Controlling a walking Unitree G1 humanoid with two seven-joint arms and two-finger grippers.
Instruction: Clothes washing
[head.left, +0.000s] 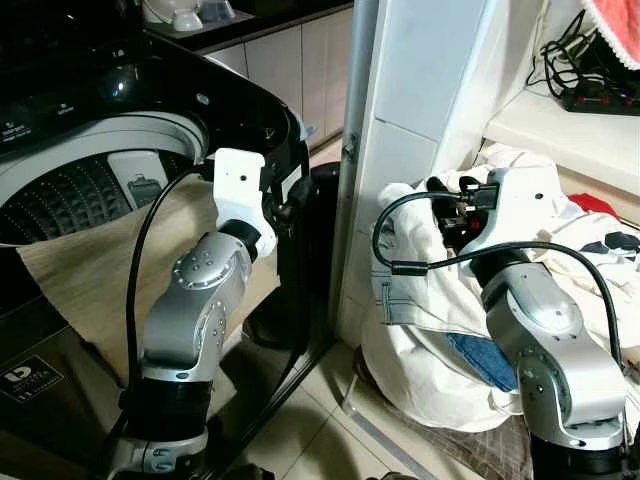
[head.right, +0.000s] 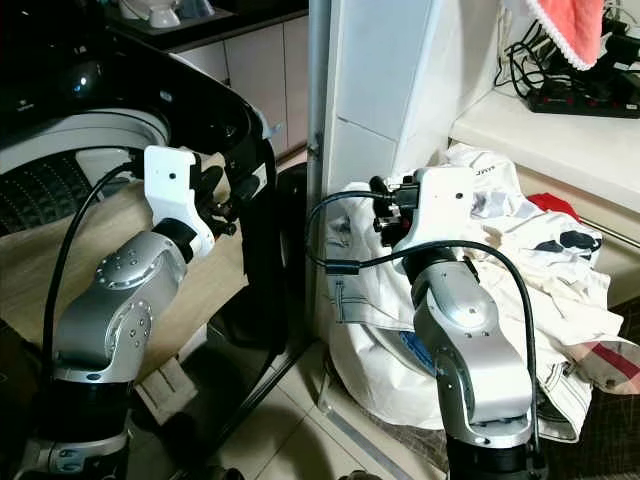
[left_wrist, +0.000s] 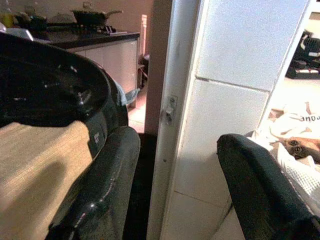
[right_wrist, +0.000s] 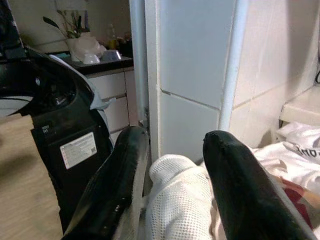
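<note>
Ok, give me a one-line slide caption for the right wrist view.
Right gripper, fingers apart, poised over white mesh laundry beside the black washing machine.

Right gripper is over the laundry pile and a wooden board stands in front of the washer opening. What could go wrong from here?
The right gripper stands open around white mesh fabric; closing may catch only a thin fold, which could slip on lifting.

The wooden board stands in front of the washer's opening and may get in the way when clothes are dropped in.

The tiled wall corner stands between pile and washer, so a swinging garment or the right arm's cable could snag there.
</note>
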